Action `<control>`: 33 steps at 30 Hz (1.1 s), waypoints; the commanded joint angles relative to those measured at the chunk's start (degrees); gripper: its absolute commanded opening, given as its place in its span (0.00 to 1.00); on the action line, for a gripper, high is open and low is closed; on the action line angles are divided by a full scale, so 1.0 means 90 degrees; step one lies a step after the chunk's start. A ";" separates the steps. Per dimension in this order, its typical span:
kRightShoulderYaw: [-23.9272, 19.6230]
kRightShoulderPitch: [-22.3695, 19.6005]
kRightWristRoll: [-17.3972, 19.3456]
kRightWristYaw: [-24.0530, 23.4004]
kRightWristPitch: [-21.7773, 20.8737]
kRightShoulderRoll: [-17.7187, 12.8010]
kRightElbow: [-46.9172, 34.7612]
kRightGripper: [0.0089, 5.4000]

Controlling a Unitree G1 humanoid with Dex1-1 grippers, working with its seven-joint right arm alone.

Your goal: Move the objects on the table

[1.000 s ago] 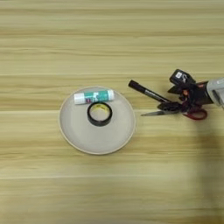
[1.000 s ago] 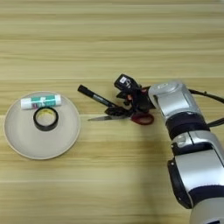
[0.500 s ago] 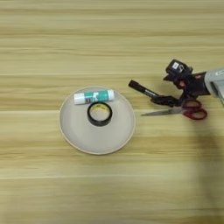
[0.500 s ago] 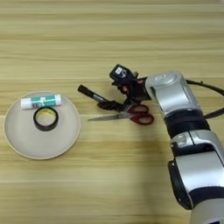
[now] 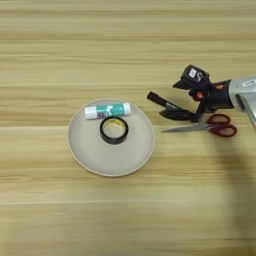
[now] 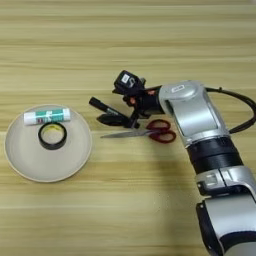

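glue stick (image 5: 107, 110) and tape ring (image 5: 114, 130) are held in the round plate (image 5: 90, 155).
marker pen (image 5: 163, 101) is left on the table (image 5: 125, 45) beside scissors (image 5: 207, 125); gripper (image 6: 116, 104) fingers are spread wide over it.

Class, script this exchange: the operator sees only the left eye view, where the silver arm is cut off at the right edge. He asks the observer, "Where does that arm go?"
Observer: The forearm turns downward past a black joint and leaves by the bottom edge.
Operator: Is anything attached to it?
Observer: Yes, a black cable loops out from its right side and curves back toward the arm.
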 commanded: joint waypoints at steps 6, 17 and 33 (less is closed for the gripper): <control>-0.0332 -0.0388 0.0481 -0.0431 0.0016 0.0179 -0.0731 0.99; -0.0631 -0.0150 0.1135 -0.0757 -0.0449 0.0778 -0.1253 0.99; -0.0475 0.0270 0.1506 -0.0618 -0.0444 0.0784 -0.1664 0.99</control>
